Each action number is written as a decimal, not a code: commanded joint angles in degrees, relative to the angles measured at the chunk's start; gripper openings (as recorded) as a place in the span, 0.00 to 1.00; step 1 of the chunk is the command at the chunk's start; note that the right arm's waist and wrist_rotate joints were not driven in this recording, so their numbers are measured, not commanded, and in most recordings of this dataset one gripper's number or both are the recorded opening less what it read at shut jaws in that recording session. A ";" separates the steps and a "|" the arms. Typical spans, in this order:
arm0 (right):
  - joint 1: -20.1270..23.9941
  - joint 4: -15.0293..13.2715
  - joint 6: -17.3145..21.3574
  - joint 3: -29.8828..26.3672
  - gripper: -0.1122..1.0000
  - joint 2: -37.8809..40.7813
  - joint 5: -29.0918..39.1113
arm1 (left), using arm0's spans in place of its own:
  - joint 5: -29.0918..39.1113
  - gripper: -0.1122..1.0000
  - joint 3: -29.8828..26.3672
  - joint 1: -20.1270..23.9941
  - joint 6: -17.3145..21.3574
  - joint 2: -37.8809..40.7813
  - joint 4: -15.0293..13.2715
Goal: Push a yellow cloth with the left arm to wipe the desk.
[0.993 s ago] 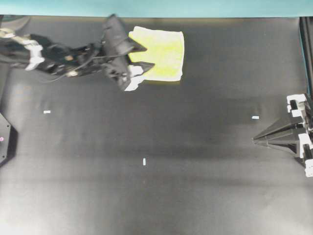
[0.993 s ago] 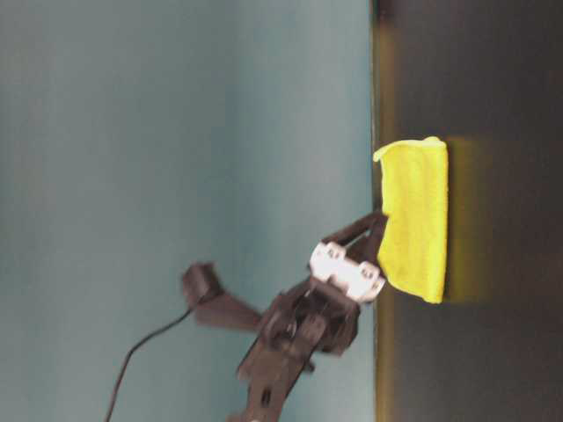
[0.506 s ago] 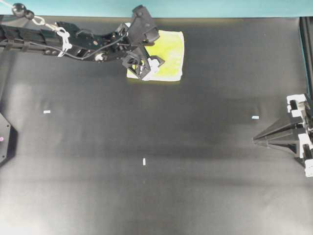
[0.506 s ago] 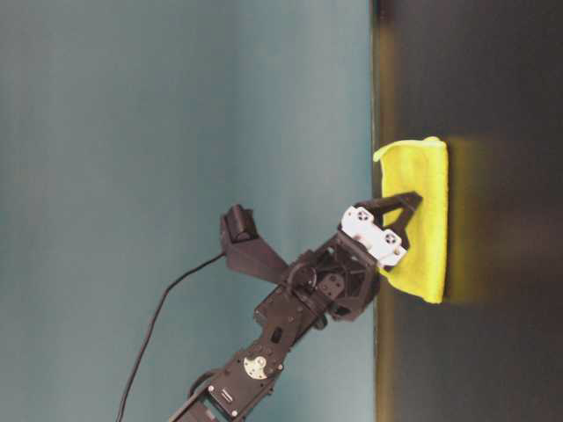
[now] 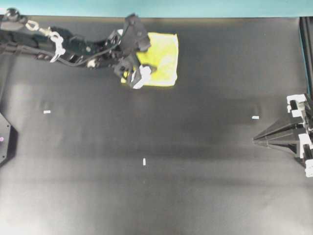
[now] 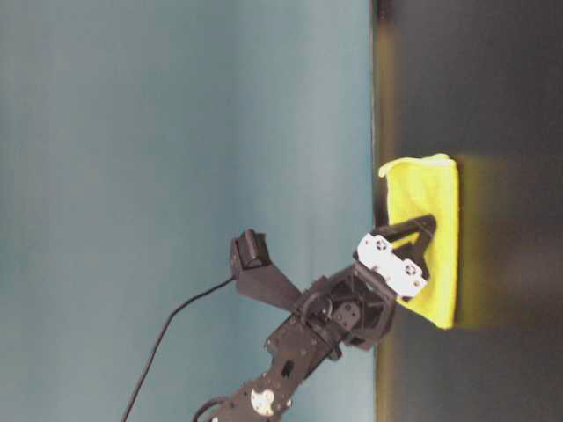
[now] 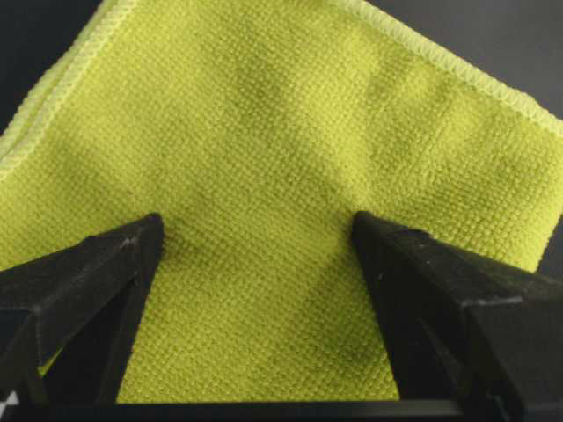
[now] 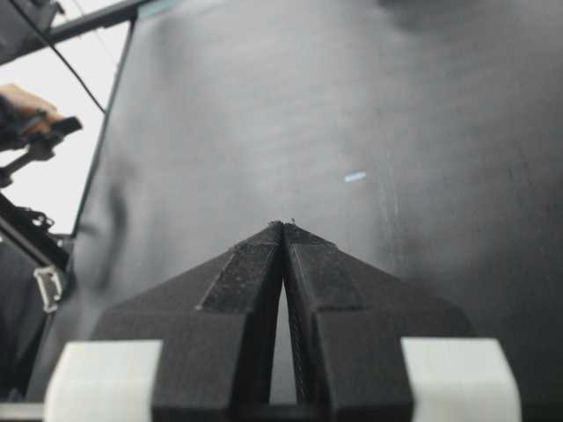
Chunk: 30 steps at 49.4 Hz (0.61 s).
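The left gripper (image 5: 138,73) sits jaws spread on the cloth (image 5: 164,56); it should press flat and push steadily across the desk (image 5: 156,147).

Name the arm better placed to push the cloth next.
Left. Its end effector is open on the cloth, fingers spread on it. The right end effector is shut, far across the desk.

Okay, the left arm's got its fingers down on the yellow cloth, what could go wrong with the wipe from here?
1. The left gripper is open, with its fingers pressing on the yellow cloth, not clamping it. They may slide over the fabric.
2. Contact sits near the middle, but the cloth may still rotate or bunch. It already creases between the fingers.
3. The cloth lies close to the desk edge by the teal border, so a push that way could send it off.
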 commanded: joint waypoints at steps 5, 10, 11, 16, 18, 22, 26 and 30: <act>0.00 0.09 -0.09 -0.35 0.10 0.26 -0.70 | -0.26 0.86 4.31 -5.10 -0.26 -2.72 0.18; 0.00 0.09 0.00 -0.26 0.10 0.35 -0.88 | -0.62 0.86 6.86 -6.77 -0.79 -4.83 0.18; 0.00 0.09 -0.09 -0.35 0.10 0.26 -0.97 | -0.70 0.86 7.47 -7.03 -0.79 -5.27 0.18; -0.09 0.09 -0.09 -0.35 0.10 0.26 -1.49 | -1.23 0.86 10.72 -8.70 -1.05 -8.00 0.18; 0.00 0.09 0.00 -0.35 0.10 0.26 -1.67 | -1.58 0.86 12.13 -9.40 -1.23 -9.14 0.18; 0.00 0.09 0.00 -0.35 0.10 0.35 -1.76 | -2.20 0.86 15.03 -10.99 -1.49 -11.43 0.18; 0.00 0.09 0.00 -0.35 0.10 0.26 -1.85 | -2.99 0.86 17.84 -12.48 -1.58 -13.62 0.18; 0.00 0.09 0.00 -0.35 0.10 0.26 -2.02 | -3.60 0.86 20.57 -14.24 -1.67 -15.73 0.18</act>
